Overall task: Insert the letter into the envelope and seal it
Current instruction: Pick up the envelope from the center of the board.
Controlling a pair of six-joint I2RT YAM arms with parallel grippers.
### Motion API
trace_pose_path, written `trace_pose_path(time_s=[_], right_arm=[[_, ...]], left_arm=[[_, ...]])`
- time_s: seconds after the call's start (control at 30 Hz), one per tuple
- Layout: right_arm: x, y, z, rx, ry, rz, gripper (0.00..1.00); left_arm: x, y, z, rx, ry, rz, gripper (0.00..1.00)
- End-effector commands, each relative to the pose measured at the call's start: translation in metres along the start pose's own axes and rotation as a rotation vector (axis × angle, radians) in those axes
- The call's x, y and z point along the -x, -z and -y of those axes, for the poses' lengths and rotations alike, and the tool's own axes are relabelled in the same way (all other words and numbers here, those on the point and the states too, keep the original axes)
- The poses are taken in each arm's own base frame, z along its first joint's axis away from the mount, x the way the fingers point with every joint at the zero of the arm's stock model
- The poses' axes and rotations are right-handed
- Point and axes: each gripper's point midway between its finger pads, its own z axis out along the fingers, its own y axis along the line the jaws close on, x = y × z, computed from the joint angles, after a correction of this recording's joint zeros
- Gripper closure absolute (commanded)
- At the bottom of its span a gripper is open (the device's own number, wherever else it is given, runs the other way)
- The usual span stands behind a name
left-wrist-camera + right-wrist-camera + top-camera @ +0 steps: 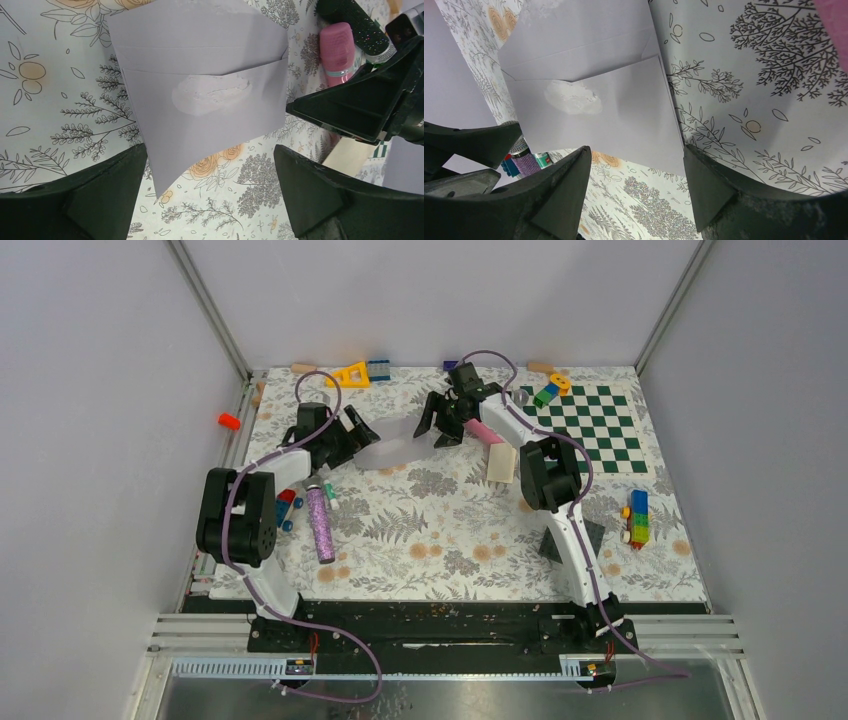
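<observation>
The light grey envelope (395, 450) lies flat on the flowered mat between my two grippers. Its back faces up, with a white torn glue patch (210, 95) in the middle, and the flap appears to lie open on the far side. My left gripper (358, 435) hovers at its left end, open, with the envelope's near corner (157, 185) lying under the gap between the jaws (210, 150). My right gripper (435, 430) stands open at the other end, the envelope's edge (624, 120) just ahead of its fingers (636, 148). The letter is out of view.
A pink cylinder (485, 432) and a cream block (501, 462) lie right of the right gripper. A purple glitter cylinder (320, 523) lies at the left. The green-and-white checkerboard (590, 425), stacked bricks (637, 517) and a dark plate (570, 540) are on the right.
</observation>
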Motion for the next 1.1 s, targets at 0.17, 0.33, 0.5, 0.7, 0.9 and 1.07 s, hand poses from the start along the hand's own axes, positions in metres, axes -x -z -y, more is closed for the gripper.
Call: trace_pose_path(time_s=[0.17, 0.33, 0.5, 0.7, 0.9, 1.07], right_arm=[[-0.028, 0.000, -0.027, 0.075, -0.006, -0.088, 0.26], [-0.029, -0.002, -0.030, 0.094, -0.018, -0.096, 0.26], [-0.030, 0.000, -0.038, 0.132, -0.027, -0.111, 0.26], [-0.032, 0.001, -0.040, 0.142, -0.029, -0.119, 0.27], [-0.032, 0.003, -0.040, 0.142, -0.020, -0.115, 0.27], [-0.032, 0.003, -0.039, 0.136, -0.017, -0.112, 0.27]], left_arm=[[-0.003, -0.001, 0.032, -0.091, -0.019, 0.023, 0.01], [0.003, 0.009, 0.049, -0.171, 0.018, 0.057, 0.01], [-0.003, 0.009, 0.054, -0.247, 0.054, 0.066, 0.01], [-0.010, -0.001, 0.040, -0.211, 0.068, 0.055, 0.02], [-0.007, -0.001, 0.036, -0.211, 0.071, 0.035, 0.17], [0.000, -0.001, 0.025, -0.185, 0.072, 0.059, 0.22]])
